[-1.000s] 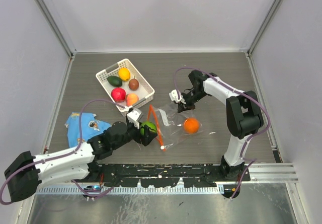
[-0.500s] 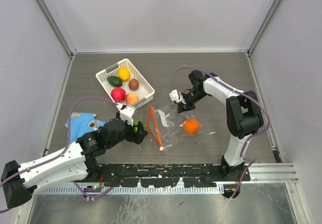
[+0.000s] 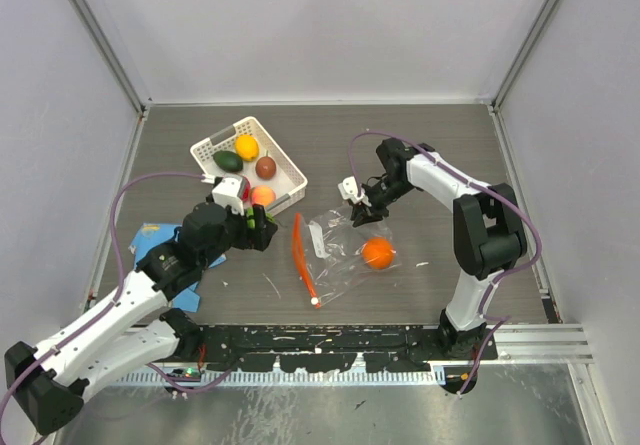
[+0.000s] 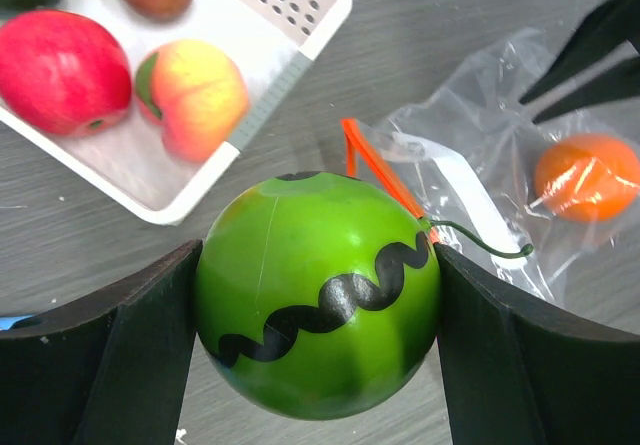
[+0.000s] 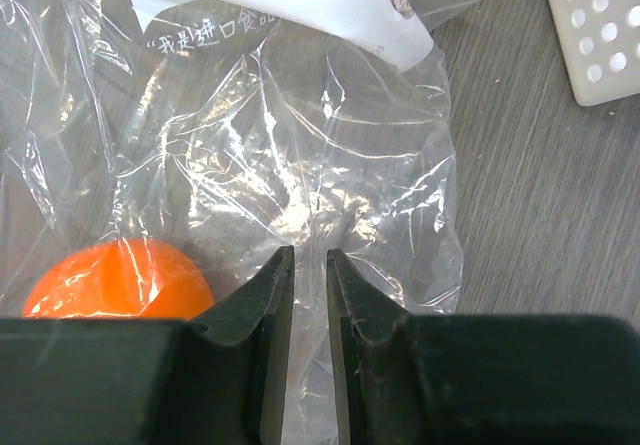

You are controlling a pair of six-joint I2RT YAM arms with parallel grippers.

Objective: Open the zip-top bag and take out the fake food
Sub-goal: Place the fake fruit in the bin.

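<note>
The left arm reaches forward, its pincer (image 3: 258,231) clamped on a green, black-striped toy watermelon (image 4: 318,335) held near the white basket (image 3: 205,146). The right arm is bent inward, its pincer (image 5: 309,263) a slit apart over the crinkled, clear zip-top bag (image 3: 340,255). The bag lies on the table (image 3: 450,155) with an orange toy fruit (image 3: 377,253) inside.
</note>
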